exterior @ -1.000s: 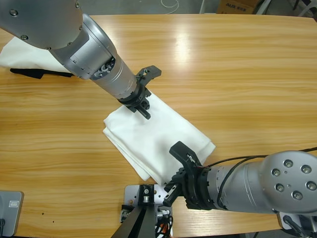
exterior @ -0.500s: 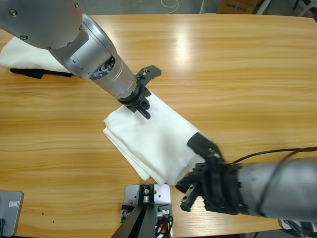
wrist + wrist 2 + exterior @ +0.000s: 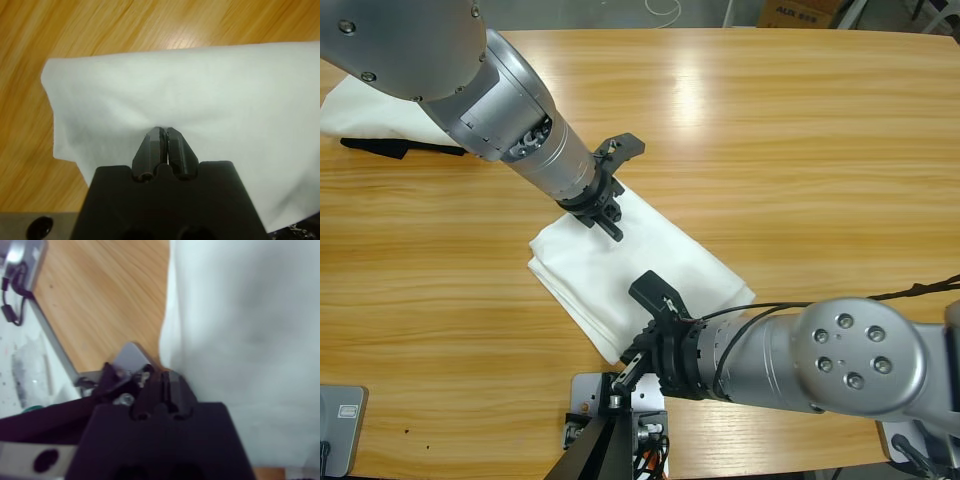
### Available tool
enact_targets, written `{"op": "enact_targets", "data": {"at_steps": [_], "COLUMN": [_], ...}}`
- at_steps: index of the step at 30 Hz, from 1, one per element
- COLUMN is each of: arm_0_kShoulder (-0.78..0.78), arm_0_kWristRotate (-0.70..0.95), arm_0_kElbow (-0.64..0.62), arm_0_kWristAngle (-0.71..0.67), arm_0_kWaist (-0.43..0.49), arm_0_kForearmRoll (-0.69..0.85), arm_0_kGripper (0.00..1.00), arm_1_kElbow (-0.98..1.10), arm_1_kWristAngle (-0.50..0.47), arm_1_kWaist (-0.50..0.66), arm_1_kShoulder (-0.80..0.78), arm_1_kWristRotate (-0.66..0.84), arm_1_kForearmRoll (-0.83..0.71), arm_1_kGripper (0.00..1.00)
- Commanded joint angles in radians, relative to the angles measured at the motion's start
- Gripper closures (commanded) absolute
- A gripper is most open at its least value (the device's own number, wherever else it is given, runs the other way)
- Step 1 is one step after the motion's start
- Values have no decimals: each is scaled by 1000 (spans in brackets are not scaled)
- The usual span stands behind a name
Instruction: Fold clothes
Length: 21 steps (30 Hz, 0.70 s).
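1. The white T-shirt [image 3: 640,275] lies folded in the middle of the wooden table [image 3: 820,150]. I think the folding is nearly done.
2. Next, the near edge may need tidying.
3. The left gripper [image 3: 162,135] is pressed together, resting on the shirt near its far edge.
4. The right gripper [image 3: 159,382] looks pressed together beside the near edge, holding nothing I can see.
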Motion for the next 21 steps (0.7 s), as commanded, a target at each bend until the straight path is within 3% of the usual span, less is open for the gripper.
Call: {"op": "enact_targets", "data": {"at_steps": [1,4,9,11,17,21], "arm_0_kShoulder": [23,27,28,30,23,21], "arm_0_kWristRotate": [-2,-2,-2,-3,-5,-5], "arm_0_kElbow": [31,31,30,30,35,40], "arm_0_kWristAngle": [-14,-14,-13,-13,-13,-13], "arm_0_kWaist": [9,8,9,8,8,9], "arm_0_kForearmRoll": [3,3,1,-1,0,0], "arm_0_kGripper": [1000,1000,1000,1000,1000,1000], "arm_1_kElbow": [71,77,-91,-173,-209,-191], "arm_1_kWristAngle": [-2,20,-67,-86,-104,-106], "arm_1_kWaist": [-15,-15,19,19,19,19], "arm_1_kShoulder": [78,60,-351,-448,-427,-277], "arm_1_kWristRotate": [7,5,-114,-130,-131,-131], "arm_1_kForearmRoll": [-46,-28,470,597,583,449], "arm_1_kGripper": [1000,1000,1000,1000,1000,1000]}}
